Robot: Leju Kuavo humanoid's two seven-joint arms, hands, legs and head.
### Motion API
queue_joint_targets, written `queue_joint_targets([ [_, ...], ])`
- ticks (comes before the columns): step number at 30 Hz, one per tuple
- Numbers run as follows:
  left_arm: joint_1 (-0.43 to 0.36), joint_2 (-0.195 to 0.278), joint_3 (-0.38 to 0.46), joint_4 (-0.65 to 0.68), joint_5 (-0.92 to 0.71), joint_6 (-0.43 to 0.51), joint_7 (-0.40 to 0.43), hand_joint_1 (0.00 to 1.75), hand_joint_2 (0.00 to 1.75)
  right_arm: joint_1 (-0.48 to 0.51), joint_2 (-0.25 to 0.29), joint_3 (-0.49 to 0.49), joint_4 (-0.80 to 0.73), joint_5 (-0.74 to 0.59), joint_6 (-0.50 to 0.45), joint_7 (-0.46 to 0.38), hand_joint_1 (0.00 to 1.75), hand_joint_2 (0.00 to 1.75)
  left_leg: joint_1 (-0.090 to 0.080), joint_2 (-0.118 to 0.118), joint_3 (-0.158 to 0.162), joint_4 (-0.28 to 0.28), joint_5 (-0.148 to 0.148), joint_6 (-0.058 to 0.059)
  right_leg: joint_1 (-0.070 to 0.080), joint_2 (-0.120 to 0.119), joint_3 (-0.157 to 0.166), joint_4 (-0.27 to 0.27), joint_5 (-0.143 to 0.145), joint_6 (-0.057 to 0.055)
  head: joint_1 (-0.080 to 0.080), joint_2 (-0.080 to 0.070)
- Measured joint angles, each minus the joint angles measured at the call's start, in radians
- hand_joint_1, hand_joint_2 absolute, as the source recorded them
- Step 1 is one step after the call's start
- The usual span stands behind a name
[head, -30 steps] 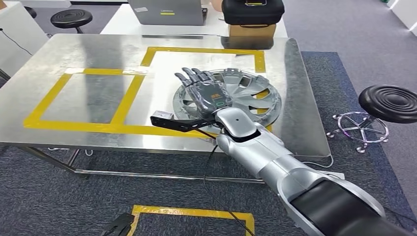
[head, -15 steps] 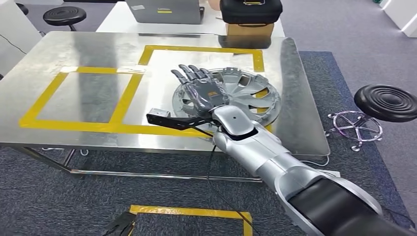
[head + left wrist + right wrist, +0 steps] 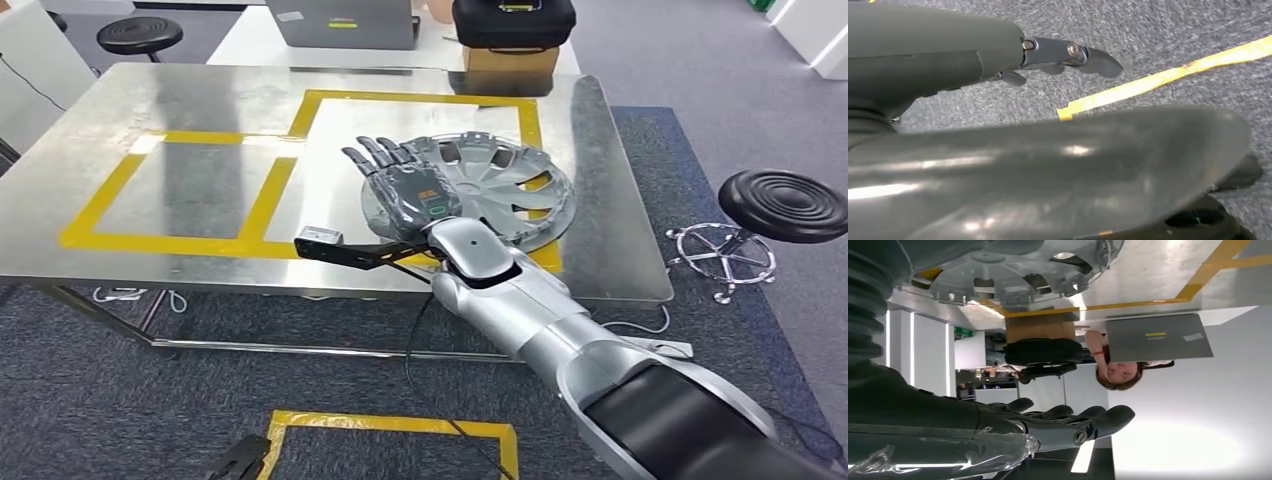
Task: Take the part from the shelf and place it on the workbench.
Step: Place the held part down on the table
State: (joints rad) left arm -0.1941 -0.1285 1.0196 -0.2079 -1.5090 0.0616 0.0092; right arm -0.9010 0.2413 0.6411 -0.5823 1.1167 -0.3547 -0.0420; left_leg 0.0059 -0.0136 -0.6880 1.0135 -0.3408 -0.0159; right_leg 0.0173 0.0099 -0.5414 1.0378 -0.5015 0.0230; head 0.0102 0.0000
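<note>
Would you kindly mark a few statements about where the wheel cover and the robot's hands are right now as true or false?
1. The wheel cover lies on the metal workbench. True.
2. The right hand grips the wheel cover tightly. False: its fingers are stretched out above the cover, holding nothing.
3. The wheel cover sits inside the left yellow-taped square. False: it lies in the right taped area, overlapping the yellow tape at its near right corner.
4. A black stool stands on the carpet to the right of the workbench. True.
5. The left hand hangs over the carpeted floor. True.
</note>
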Motion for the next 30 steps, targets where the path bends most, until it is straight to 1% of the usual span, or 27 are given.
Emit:
queue_joint_targets([
  [2, 0.0, -0.001, 0.002, 0.0, 0.0, 0.0, 0.0, 0.0, 0.0, -0.001, 0.001, 0.001, 0.0, 0.0, 0.0, 0.0, 0.0, 1.75, 0.002, 0.0, -0.002, -0.006, 0.01, -0.013, 0.0, -0.001, -0.011, -0.007, 0.016, -0.009, 0.001, 0.0],
  [3, 0.001, -0.001, 0.004, 0.0, 0.0, 0.0, 0.001, 0.0, 0.0, -0.002, 0.002, 0.001, 0.0, 0.0, 0.0, 0.0, 0.0, 1.75, 0.003, 0.001, -0.008, 0.001, -0.004, -0.018, -0.002, -0.001, -0.016, -0.011, 0.028, -0.016, 0.0, 0.0],
  [4, 0.001, -0.001, 0.005, 0.0, 0.0, 0.0, 0.001, 0.0, 0.0, -0.003, 0.003, 0.001, 0.0, 0.0, 0.0, 0.0, 0.0, 1.75, 0.003, 0.001, -0.018, 0.026, -0.036, -0.023, -0.005, -0.002, -0.023, -0.016, 0.041, -0.021, 0.0, 0.0],
  [5, 0.001, -0.001, 0.006, 0.0, 0.0, 0.0, 0.001, 0.0, 0.0, -0.004, 0.004, 0.001, 0.0, 0.0, 0.0, 0.0, 0.0, 1.75, 0.004, 0.001, -0.033, 0.07, -0.083, -0.027, -0.007, -0.003, -0.033, -0.019, 0.054, -0.025, -0.001, 0.0],
  [6, 0.0, -0.001, 0.006, 0.0, 0.0, 0.0, 0.001, 0.0, 0.0, -0.004, 0.005, 0.002, 0.0, 0.0, 0.0, 0.0, 0.0, 1.75, 0.005, 0.002, -0.05, 0.13, -0.134, -0.031, -0.008, -0.003, -0.045, -0.019, 0.065, -0.028, -0.002, 0.0],
  [7, 0.0, -0.001, 0.007, 0.0, 0.0, 0.0, 0.001, 0.0, 0.0, -0.003, 0.005, 0.002, 0.0, 0.0, 0.0, 0.0, 0.0, 1.75, 0.006, 0.002, -0.064, 0.192, -0.171, -0.035, -0.008, -0.004, -0.059, -0.019, 0.076, -0.029, -0.003, 0.0],
  [8, 0.0, -0.001, 0.007, 0.0, 0.0, 0.0, 0.001, 0.0, 0.0, -0.002, 0.005, 0.002, 0.001, 0.0, 0.0, 0.0, 0.0, 1.75, 0.008, 0.002, -0.069, 0.238, -0.187, -0.039, -0.008, -0.004, -0.073, -0.019, 0.086, -0.028, -0.003, 0.0],
  [9, 0.0, -0.001, 0.007, 0.0, 0.0, 0.0, 0.001, 0.0, 0.0, -0.001, 0.005, 0.002, 0.001, 0.0, 0.0, 0.0, 0.0, 1.75, 0.009, 0.002, -0.062, 0.26, -0.183, -0.042, -0.008, -0.004, -0.088, -0.019, 0.097, -0.027, -0.003, 0.0],
  [10, -0.001, -0.001, 0.007, 0.0, 0.0, 0.0, 0.001, 0.0, 0.0, -0.001, 0.005, 0.003, 0.002, 0.0, 0.0, 0.0, 0.0, 1.75, 0.012, 0.002, -0.038, 0.249, -0.163, -0.044, -0.009, -0.005, -0.102, -0.018, 0.108, -0.025, -0.003, 0.0],
  [11, -0.002, -0.001, 0.007, 0.0, 0.0, 0.0, 0.001, 0.0, 0.0, -0.001, 0.005, 0.003, 0.002, 0.0, 0.0, -0.001, 0.0, 1.75, 0.015, 0.002, 0.0, 0.211, -0.141, -0.047, -0.01, -0.004, -0.115, -0.017, 0.119, -0.021, -0.003, 0.0],
  [12, -0.003, -0.002, 0.008, 0.0, 0.0, 0.0, 0.001, 0.0, 0.0, -0.002, 0.005, 0.003, 0.002, -0.001, 0.0, -0.001, 0.0, 1.75, 0.019, 0.003, 0.05, 0.157, -0.129, -0.051, -0.009, -0.004, -0.127, -0.016, 0.127, -0.016, -0.003, 0.0],
  [13, -0.005, -0.003, 0.008, 0.0, 0.0, 0.0, 0.001, 0.0, 0.0, -0.003, 0.006, 0.003, 0.002, -0.001, -0.001, -0.002, 0.0, 1.75, 0.02, 0.002, 0.096, 0.097, -0.131, -0.05, -0.008, -0.003, -0.138, -0.013, 0.135, -0.01, -0.003, 0.0],
  [14, -0.008, -0.005, 0.008, 0.0, 0.0, 0.0, 0.001, 0.0, 0.0, -0.005, 0.006, 0.003, 0.001, -0.001, -0.001, -0.002, 0.0, 1.75, 0.02, 0.001, 0.128, 0.049, -0.139, -0.045, -0.007, -0.003, -0.147, -0.01, 0.145, -0.003, -0.002, 0.0],
  [15, -0.01, -0.006, 0.008, 0.0, 0.0, 0.0, 0.001, 0.0, 0.0, -0.006, 0.006, 0.003, 0.001, -0.001, -0.001, -0.003, 0.0, 1.75, 0.018, -0.001, 0.144, 0.019, -0.148, -0.037, -0.007, -0.003, -0.154, -0.009, 0.154, 0.003, -0.002, 0.0],
  [17, -0.008, -0.005, 0.008, 0.0, 0.0, 0.0, 0.001, 0.0, 0.0, -0.002, 0.006, 0.004, 0.004, -0.001, -0.001, -0.003, 0.0, 1.75, 0.013, -0.001, 0.137, 0.002, -0.144, -0.014, -0.013, -0.003, -0.163, -0.011, 0.169, 0.013, -0.002, 0.0],
  [18, -0.005, -0.004, 0.009, 0.0, 0.0, 0.0, 0.001, 0.0, 0.0, 0.002, 0.005, 0.004, 0.005, -0.001, -0.001, -0.003, 0.0, 1.75, 0.011, 0.0, 0.131, 0.002, -0.135, -0.004, -0.016, -0.004, -0.169, -0.004, 0.157, 0.018, -0.002, 0.0],
  [19, -0.004, -0.002, 0.009, 0.0, 0.0, 0.0, 0.001, 0.0, 0.0, 0.005, 0.005, 0.004, 0.007, -0.001, -0.001, -0.003, 0.0, 1.75, 0.01, 0.002, 0.123, 0.001, -0.126, 0.005, -0.018, -0.004, -0.179, 0.019, 0.128, 0.022, -0.001, 0.0],
  [20, -0.003, -0.001, 0.01, 0.0, 0.0, 0.0, 0.001, 0.0, 0.0, 0.006, 0.004, 0.004, 0.008, -0.001, -0.001, -0.003, 0.0, 1.75, 0.009, 0.003, 0.113, 0.001, -0.116, 0.011, -0.019, -0.004, -0.192, 0.063, 0.081, 0.025, 0.0, 0.0],
  [22, -0.003, 0.001, 0.011, 0.0, -0.001, 0.0, 0.001, 0.0, 0.0, 0.006, 0.004, 0.005, 0.009, -0.002, -0.001, -0.004, 0.0, 1.75, 0.006, 0.003, 0.09, 0.001, -0.095, 0.018, -0.019, -0.004, -0.221, 0.192, -0.015, 0.028, 0.002, 0.0],
  [23, -0.003, 0.001, 0.011, 0.0, -0.002, 0.0, 0.001, 0.0, 0.0, 0.006, 0.004, 0.005, 0.01, -0.003, -0.001, -0.004, 0.0, 1.75, 0.004, 0.003, 0.077, 0.001, -0.084, 0.019, -0.018, -0.004, -0.226, 0.246, -0.037, 0.027, 0.003, 0.0],
  [24, -0.003, 0.001, 0.011, 0.0, -0.002, 0.0, 0.001, 0.0, 0.0, 0.006, 0.004, 0.006, 0.011, -0.003, -0.001, -0.004, 0.0, 1.75, 0.003, 0.003, 0.063, 0.002, -0.074, 0.019, -0.017, -0.004, -0.22, 0.274, -0.037, 0.025, 0.003, 0.0],
  [25, -0.003, 0.001, 0.011, 0.0, -0.003, 0.0, 0.001, 0.0, 0.0, 0.007, 0.004, 0.007, 0.013, -0.004, -0.001, -0.004, 0.0, 1.75, 0.002, 0.003, 0.05, 0.002, -0.063, 0.019, -0.016, -0.004, -0.199, 0.271, -0.019, 0.022, 0.003, 0.0],
  [26, -0.003, 0.001, 0.011, 0.0, -0.003, 0.0, 0.001, 0.0, 0.0, 0.006, 0.004, 0.007, 0.013, -0.005, -0.001, -0.004, 0.0, 1.75, 0.002, 0.003, 0.037, 0.002, -0.052, 0.017, -0.014, -0.004, -0.159, 0.234, 0.005, 0.018, 0.003, 0.0],
  [27, -0.003, 0.001, 0.011, 0.0, -0.003, -0.001, 0.001, 0.0, 0.0, 0.005, 0.005, 0.008, 0.014, -0.005, -0.001, -0.004, 0.0, 1.75, 0.002, 0.003, 0.026, 0.002, -0.042, 0.014, -0.012, -0.004, -0.108, 0.174, 0.016, 0.013, 0.003, 0.0],
  [28, -0.003, 0.001, 0.011, 0.0, -0.004, -0.001, 0.001, 0.0, 0.0, 0.002, 0.006, 0.008, 0.014, -0.005, -0.002, -0.004, 0.0, 1.75, 0.001, 0.003, 0.017, 0.003, -0.033, 0.01, -0.01, -0.004, -0.053, 0.102, 0.014, 0.01, 0.002, 0.0],
  [29, -0.003, 0.0, 0.011, 0.0, -0.005, -0.001, 0.001, 0.0, 0.0, 0.0, 0.007, 0.008, 0.014, -0.006, -0.002, -0.004, 0.0, 1.75, 0.001, 0.003, 0.011, 0.002, -0.023, 0.006, -0.008, -0.003, -0.014, 0.045, 0.006, 0.007, 0.002, 0.0],
  [30, -0.003, 0.0, 0.011, 0.0, -0.005, -0.002, 0.001, 0.0, 0.0, -0.002, 0.008, 0.009, 0.014, -0.007, -0.002, -0.005, 0.0, 1.75, 0.001, 0.003, 0.008, 0.001, -0.013, 0.0, -0.005, -0.002, 0.007, 0.009, -0.004, 0.005, 0.003, 0.0],
])
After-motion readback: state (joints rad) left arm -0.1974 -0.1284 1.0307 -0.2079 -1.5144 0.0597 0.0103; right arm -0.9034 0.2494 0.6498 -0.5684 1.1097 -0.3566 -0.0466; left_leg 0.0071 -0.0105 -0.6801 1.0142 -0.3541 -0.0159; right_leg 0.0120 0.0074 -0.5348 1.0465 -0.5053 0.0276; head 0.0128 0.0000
